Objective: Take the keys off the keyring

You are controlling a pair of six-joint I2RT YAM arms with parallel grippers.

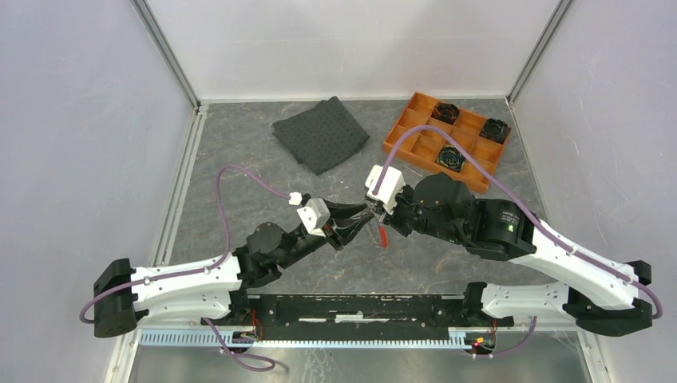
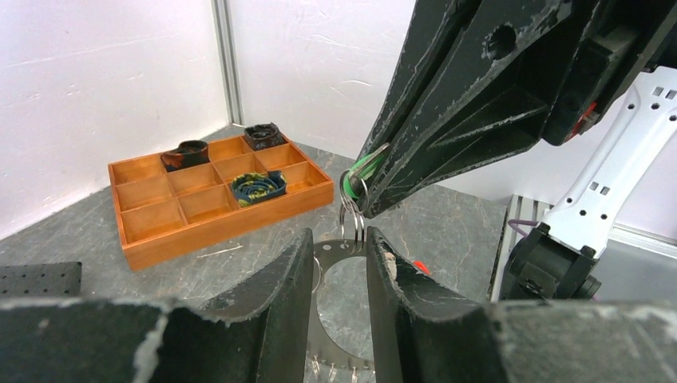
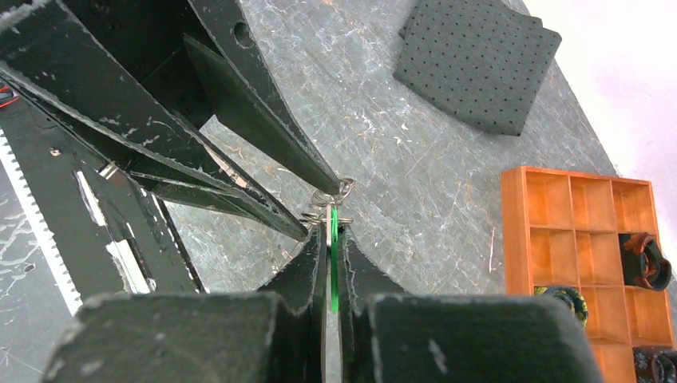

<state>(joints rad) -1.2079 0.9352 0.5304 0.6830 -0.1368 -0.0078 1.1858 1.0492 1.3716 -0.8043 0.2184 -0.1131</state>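
The left pincer [image 2: 339, 239] reaches in from the left, raised above the bench [image 1: 239, 152], with its two fingers partly apart. The keyring [image 2: 352, 223] stands edge-on in the gap between their tips. The gap is wider than the coil is thick, and the views do not show whether either finger presses on the wire.

The keyring is a thin loop of springy steel wire. It looks light, stiff and smooth, so it will probably twist or slip out of a loose pinch. The surest hold appears to be flat across both faces of the coil, away from the split end where a key has to travel.

At the top of the loop sits the green key [image 2: 357, 169]. The right pincer [image 3: 330, 227] is closed tight on it, and only a sliver of the plastic head shows between the fingers. That head seems the best place to grip, since it is broader and less slick than the metal blade. The key is tiny, though, so very little of it is available to pull on.

The red key [image 1: 383, 237] dangles free below the meeting point, and nothing holds it. It will likely swing with any tug. Off to the right the orange tray [image 1: 397, 132] lies well apart.
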